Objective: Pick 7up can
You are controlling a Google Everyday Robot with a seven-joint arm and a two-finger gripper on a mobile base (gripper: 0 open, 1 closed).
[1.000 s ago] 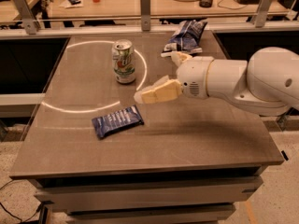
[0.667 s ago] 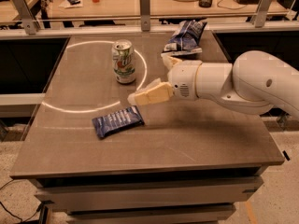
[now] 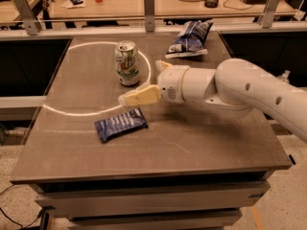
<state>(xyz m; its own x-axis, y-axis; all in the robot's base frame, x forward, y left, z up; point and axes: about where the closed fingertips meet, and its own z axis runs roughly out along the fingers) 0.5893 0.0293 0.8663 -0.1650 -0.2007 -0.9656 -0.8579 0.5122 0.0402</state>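
One dark blue snack packet (image 3: pixel 120 124) lies flat toward the near left of the table (image 3: pixel 216 143), and farther back, slightly right of it, the 7up can (image 3: pixel 127 63) stands upright, touched by nothing. Just right of the can, the gripper (image 3: pixel 140 83) hangs over the tabletop, its two cream fingers (image 3: pixel 141 96) spread apart and holding nothing. A second blue packet (image 3: pixel 190 38) rests at the far right, beyond the white arm (image 3: pixel 240 87).

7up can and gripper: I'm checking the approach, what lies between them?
Only bare table shows in the camera view between the can and the open gripper, which hovers close beside it.
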